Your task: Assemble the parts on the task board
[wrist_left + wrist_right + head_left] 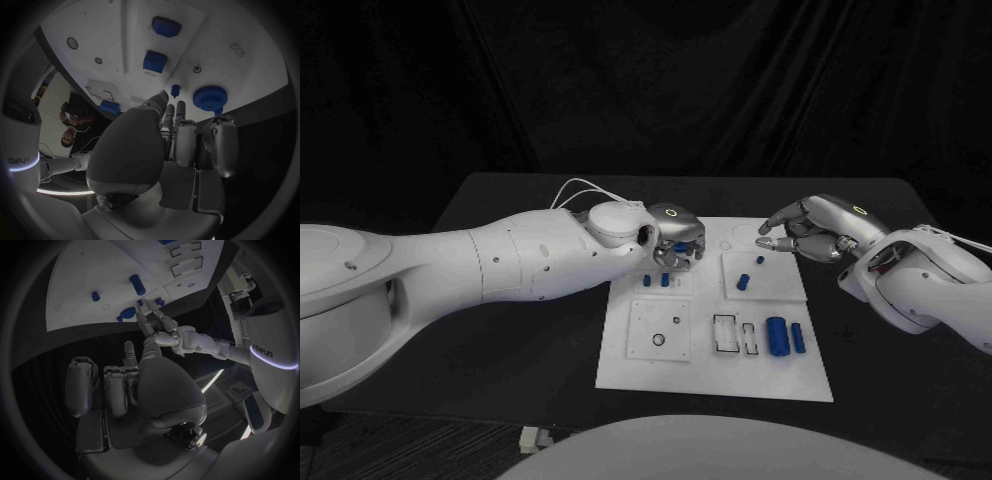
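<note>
The board [715, 375] lies in the middle of the bench [516, 350]. The left hand [672, 238] hangs over the board's far left part, above a blue gear [209, 97]; its fingers [185, 140] are bent and hold nothing. The right hand [808, 232] hovers over the board's far right corner, fingers apart, empty. Two blue cylinders [777, 335] lie on the board's near right part.

Dim scene, black surroundings; wrist views bend at their rims.
</note>
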### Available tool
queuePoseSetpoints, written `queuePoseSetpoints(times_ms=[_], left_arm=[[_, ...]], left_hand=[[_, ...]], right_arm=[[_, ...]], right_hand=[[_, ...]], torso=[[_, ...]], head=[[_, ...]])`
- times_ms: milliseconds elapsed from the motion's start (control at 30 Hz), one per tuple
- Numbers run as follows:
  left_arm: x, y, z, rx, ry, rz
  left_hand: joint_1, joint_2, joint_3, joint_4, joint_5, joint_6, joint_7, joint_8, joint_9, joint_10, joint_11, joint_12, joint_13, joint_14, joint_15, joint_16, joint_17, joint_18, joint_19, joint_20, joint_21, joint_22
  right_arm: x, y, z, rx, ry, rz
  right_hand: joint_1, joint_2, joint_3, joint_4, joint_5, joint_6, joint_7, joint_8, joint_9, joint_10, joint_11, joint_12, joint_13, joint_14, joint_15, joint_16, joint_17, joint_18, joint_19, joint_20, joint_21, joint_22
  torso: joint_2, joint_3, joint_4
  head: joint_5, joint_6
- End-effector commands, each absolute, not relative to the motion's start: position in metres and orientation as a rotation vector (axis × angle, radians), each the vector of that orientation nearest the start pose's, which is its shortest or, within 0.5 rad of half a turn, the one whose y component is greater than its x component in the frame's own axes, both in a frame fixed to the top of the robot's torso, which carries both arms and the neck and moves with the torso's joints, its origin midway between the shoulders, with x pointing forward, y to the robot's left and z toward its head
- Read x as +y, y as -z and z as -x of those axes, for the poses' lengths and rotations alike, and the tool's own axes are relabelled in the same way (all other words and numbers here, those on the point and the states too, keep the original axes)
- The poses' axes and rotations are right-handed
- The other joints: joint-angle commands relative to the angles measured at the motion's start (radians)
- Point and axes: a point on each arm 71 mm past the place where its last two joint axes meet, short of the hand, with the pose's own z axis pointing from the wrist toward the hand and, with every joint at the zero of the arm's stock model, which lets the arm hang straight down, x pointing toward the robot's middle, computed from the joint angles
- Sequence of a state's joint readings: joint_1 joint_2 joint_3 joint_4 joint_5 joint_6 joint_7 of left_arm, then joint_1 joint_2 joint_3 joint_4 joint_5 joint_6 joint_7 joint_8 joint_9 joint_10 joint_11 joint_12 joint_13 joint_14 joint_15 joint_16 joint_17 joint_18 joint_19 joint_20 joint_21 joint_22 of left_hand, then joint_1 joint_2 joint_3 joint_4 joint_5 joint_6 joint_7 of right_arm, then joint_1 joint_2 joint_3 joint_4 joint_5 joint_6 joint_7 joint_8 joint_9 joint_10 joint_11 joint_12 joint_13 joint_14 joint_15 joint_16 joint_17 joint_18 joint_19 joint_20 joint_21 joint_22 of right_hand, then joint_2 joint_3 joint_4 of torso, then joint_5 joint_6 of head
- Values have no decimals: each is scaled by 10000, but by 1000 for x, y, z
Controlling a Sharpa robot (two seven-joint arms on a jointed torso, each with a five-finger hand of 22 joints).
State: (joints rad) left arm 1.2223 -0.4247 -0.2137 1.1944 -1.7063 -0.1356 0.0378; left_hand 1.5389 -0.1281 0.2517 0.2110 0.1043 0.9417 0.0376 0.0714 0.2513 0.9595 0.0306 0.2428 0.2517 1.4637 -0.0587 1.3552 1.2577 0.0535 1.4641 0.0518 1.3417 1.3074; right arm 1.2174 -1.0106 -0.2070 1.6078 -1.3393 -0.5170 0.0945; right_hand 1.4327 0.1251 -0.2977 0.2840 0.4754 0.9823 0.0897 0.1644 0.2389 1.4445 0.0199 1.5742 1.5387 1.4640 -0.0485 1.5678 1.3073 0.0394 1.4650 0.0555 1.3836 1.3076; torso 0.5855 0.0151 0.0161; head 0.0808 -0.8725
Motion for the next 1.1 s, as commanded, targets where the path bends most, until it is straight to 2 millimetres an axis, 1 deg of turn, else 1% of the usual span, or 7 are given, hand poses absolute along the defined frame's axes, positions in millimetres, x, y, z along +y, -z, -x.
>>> queuePoseSetpoints(times_ms=[33,133,467,667,833,1000,1100], left_arm=[[63,256,-494,17802,6370,-7751],[63,258,-494,17838,6355,-7752],[62,262,-496,17948,6255,-7721],[62,264,-499,17824,6313,-7681],[62,266,-500,17845,6308,-7697],[63,267,-500,17953,6259,-7715],[63,269,-500,18043,6216,-7724]], left_hand=[[-123,-2,59,-20,29,98,-5,52,-8,58,-22,58,17,87,33,-2,-5,-16,-47,38,-71,1947],[-82,18,127,-94,198,142,13,69,-19,49,-24,92,23,84,29,12,-5,-12,-57,39,-88,1942],[-104,57,211,-153,350,286,65,136,-8,-35,-18,88,5,65,33,7,-41,1,-90,43,-150,1925],[-81,56,354,-281,586,229,-4,90,-41,-183,61,43,-51,43,75,16,-66,12,-130,69,-219,1908],[-44,73,488,-391,789,254,-40,91,-50,-200,56,57,-72,-7,86,-39,-170,27,-170,84,-291,1889],[-41,57,521,-426,833,233,-48,76,-60,-213,58,56,-81,-43,88,-91,-250,42,-207,87,-363,1869],[-48,63,552,-443,857,243,-34,79,-61,-212,50,60,-87,-64,88,-117,-289,47,-219,90,-383,1863]], right_arm=[[-254,213,-442,15950,-7377,1113],[-254,213,-442,15956,-7374,1115],[-255,213,-442,15970,-7353,1112],[-255,213,-442,15983,-7344,1105],[-255,213,-442,15988,-7349,1110],[-255,213,-442,15986,-7356,1112],[-255,213,-442,15987,-7355,1111]], right_hand=[[64,6,-48,-1,47,90,-1,-16,0,1263,-147,-34,321,1068,-59,30,2634,79,45,13,-35,2004],[64,6,-48,-1,47,90,-1,-16,0,1263,-147,-34,321,1068,-59,30,2634,79,45,13,-35,2004],[66,3,-53,1,48,93,-1,-16,-1,1263,-148,-34,321,1068,-59,30,2634,84,36,14,-52,1999],[66,3,-53,1,48,93,-1,-16,-1,1263,-148,-34,321,1068,-59,30,2634,84,36,14,-52,1999],[66,3,-53,1,48,93,-1,-16,-1,1263,-148,-34,321,1068,-59,30,2634,84,36,14,-52,1999],[70,2,-56,2,49,94,-1,-17,-1,1263,-148,-34,321,1068,-59,30,2634,84,35,15,-55,1998],[70,2,-56,2,49,94,-1,-17,-1,1263,-148,-34,321,1068,-59,30,2634,84,35,15,-55,1998]], torso=[[2,-1,1],[2,-1,0],[0,1,2],[1,1,-1],[0,-1,-1],[0,-1,0],[2,1,1]], head=[[7,-1],[11,-1],[-22,-1],[-23,-1],[-9,-1],[-40,-1],[-28,-1]])
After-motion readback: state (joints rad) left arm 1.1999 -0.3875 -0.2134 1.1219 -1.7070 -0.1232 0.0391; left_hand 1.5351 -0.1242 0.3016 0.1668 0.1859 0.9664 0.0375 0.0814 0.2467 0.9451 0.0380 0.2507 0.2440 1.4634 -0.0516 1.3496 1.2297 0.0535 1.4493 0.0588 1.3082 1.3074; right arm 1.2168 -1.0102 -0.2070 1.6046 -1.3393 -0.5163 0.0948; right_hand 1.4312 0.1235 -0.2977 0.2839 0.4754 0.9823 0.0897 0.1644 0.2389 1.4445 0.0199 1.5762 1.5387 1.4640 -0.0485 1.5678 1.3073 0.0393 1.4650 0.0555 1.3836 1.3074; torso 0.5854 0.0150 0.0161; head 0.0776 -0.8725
